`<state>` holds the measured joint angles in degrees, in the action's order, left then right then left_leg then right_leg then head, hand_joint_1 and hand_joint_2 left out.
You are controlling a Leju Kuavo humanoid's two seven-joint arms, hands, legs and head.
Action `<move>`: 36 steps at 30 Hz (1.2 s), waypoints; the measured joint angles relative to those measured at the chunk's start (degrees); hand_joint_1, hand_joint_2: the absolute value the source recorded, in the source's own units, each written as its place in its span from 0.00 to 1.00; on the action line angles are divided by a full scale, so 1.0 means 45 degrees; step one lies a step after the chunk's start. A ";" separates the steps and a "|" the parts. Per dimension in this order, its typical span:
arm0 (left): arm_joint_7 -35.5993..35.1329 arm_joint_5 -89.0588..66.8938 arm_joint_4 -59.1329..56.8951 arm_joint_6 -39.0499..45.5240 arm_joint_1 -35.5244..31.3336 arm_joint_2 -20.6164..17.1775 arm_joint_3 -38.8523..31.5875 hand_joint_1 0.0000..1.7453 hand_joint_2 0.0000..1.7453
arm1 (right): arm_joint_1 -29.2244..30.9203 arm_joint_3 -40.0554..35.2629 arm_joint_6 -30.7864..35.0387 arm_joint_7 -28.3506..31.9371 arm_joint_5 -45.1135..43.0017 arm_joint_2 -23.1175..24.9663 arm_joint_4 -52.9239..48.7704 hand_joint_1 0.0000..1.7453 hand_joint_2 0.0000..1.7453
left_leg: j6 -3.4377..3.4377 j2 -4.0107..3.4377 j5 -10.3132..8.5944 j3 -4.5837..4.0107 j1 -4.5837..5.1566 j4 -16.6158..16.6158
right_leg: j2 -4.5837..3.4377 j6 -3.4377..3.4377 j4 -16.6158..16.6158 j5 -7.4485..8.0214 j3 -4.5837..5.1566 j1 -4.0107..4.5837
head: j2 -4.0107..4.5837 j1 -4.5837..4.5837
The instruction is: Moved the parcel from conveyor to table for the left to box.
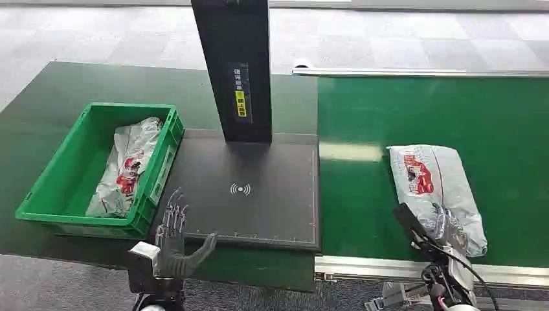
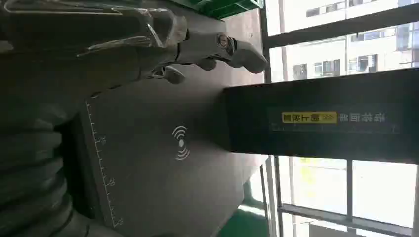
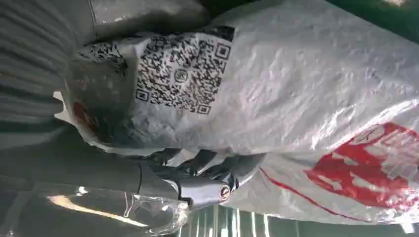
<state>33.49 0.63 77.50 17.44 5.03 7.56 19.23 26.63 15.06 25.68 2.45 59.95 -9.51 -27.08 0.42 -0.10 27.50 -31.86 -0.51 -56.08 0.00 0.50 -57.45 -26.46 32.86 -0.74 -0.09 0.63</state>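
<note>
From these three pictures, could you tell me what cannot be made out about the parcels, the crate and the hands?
- Right hand: the parcel hides the fingertips in the right wrist view, so a full grip is unclear.
- Parcel's far end: cut off by the right wrist picture's edge.
- Green crate: its near inner floor is hidden by its wall in the head view.
- Scanner post: top cut off; label too small to read.

head: high, facing down-forward | wrists: close, turned sideways | head and left wrist share scanner pad (image 1: 249,188)
</note>
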 measured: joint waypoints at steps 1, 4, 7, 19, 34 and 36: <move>0.0005 0.0033 0.0000 0.0057 0.0005 -0.0014 0.0014 0.00 1.00 | 0.0068 0.0000 0.0125 0.0178 0.0072 0.0000 0.0034 1.00 1.00 | 0.0000 -0.0001 0.0000 0.0005 0.0000 -0.0001 | -0.0001 0.0000 0.0000 0.0001 -0.0002 0.0000 | 0.0000 0.0000; 0.0034 0.0097 0.0000 0.0209 0.0006 -0.0024 0.0044 0.00 1.00 | 0.0170 0.0005 0.0418 0.0856 0.0068 0.0029 0.0043 1.00 1.00 | 0.0000 -0.0001 0.0000 0.0004 -0.0001 -0.0001 | 0.0000 0.0000 -0.0001 0.0002 -0.0003 0.0001 | 0.0000 0.0000; 0.0087 0.0116 0.0000 0.0369 0.0003 -0.0053 0.0097 0.00 1.00 | 0.0169 0.0005 0.0680 0.1730 -0.0083 0.0190 -0.0321 1.00 1.00 | 0.0001 -0.0006 0.0000 0.0000 -0.0003 0.0001 | -0.0002 -0.0001 -0.0001 0.0002 0.0004 0.0002 | 0.0000 0.0010; 0.0189 -0.0224 0.0433 0.0529 0.0051 -0.0121 0.0009 0.00 1.00 | -0.1576 -0.2712 -0.0302 0.2817 -0.1701 0.1448 -0.8440 1.00 1.00 | 0.0004 -0.0001 -0.0003 -0.0033 -0.0008 0.0004 | -0.0001 -0.0003 -0.0007 -0.0001 0.0033 0.0010 | 0.0000 0.0000; 0.0107 -0.0967 0.0777 -0.0165 -0.0417 0.0015 -0.0782 0.00 1.00 | -0.1319 -0.7597 -0.2943 0.2909 -0.3681 0.2400 -1.0721 1.00 1.00 | 0.0007 0.0000 -0.0008 -0.0029 -0.0010 0.0005 | -0.0002 -0.0004 -0.0007 -0.0001 0.0032 0.0013 | 0.0000 0.0000; 0.0058 -0.0986 0.0777 -0.0199 -0.0499 0.0087 -0.0787 0.00 1.00 | -0.1298 -0.8032 -0.3142 0.2967 -0.3880 0.2622 -1.0212 1.00 1.00 | 0.0007 -0.0002 -0.0008 -0.0031 -0.0010 0.0005 | -0.0002 -0.0004 -0.0007 -0.0001 0.0032 0.0013 | 0.0000 0.0000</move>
<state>33.75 -3.80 81.00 16.55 2.79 7.96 15.69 20.79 -21.08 11.54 15.80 42.49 2.29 -73.03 0.45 -0.11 27.46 -32.00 -0.55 -56.06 -0.01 0.49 -57.48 -26.47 33.01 -0.68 -0.09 0.63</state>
